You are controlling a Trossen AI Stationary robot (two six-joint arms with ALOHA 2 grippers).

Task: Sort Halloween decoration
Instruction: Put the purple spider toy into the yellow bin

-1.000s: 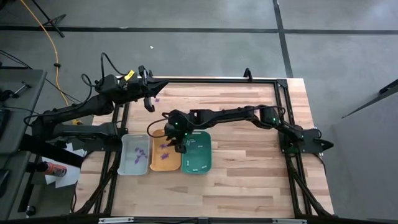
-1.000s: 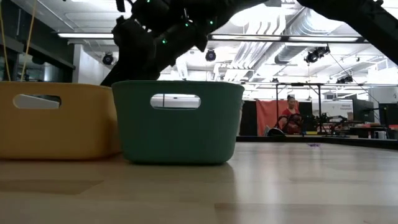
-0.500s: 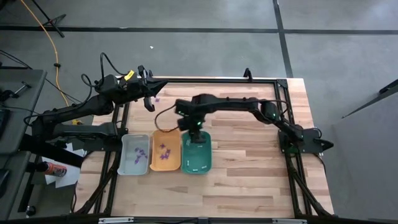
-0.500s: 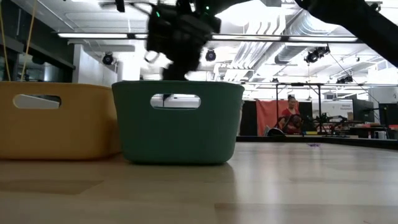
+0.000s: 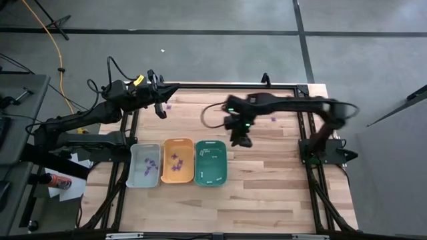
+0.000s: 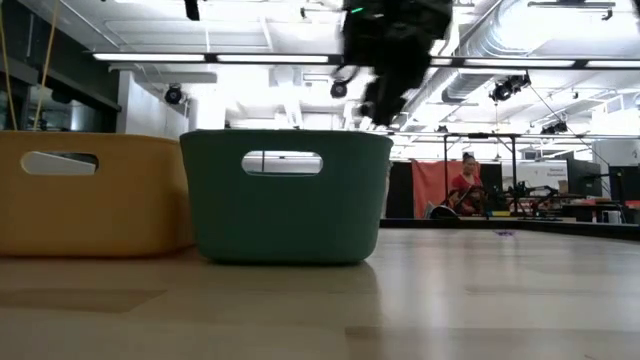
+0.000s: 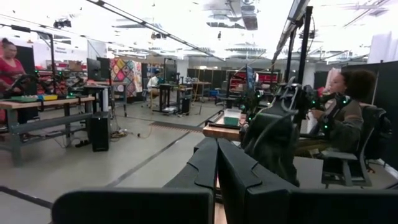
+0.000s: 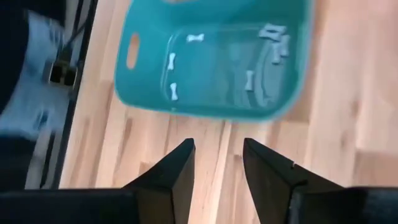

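Hanging above bare wood, the right gripper (image 8: 216, 163) has its fingers parted and empty; just ahead of it, its own wrist view shows six small white bone-shaped pieces (image 8: 172, 61) inside the teal tray (image 8: 298, 74). From overhead, three trays sit in a row beside that gripper (image 5: 242, 141): teal (image 5: 211, 162), orange (image 5: 177, 161) with purple pieces (image 5: 176, 158), then grey (image 5: 145, 165). Farther off, the left gripper (image 5: 160, 111) is clenched on nothing, with loose purple bits (image 5: 168, 105) beside it. No writing is readable.

Wooden table (image 5: 267, 187), grey tray (image 5: 135, 175), orange tray (image 5: 177, 179), teal tray (image 5: 211, 177)
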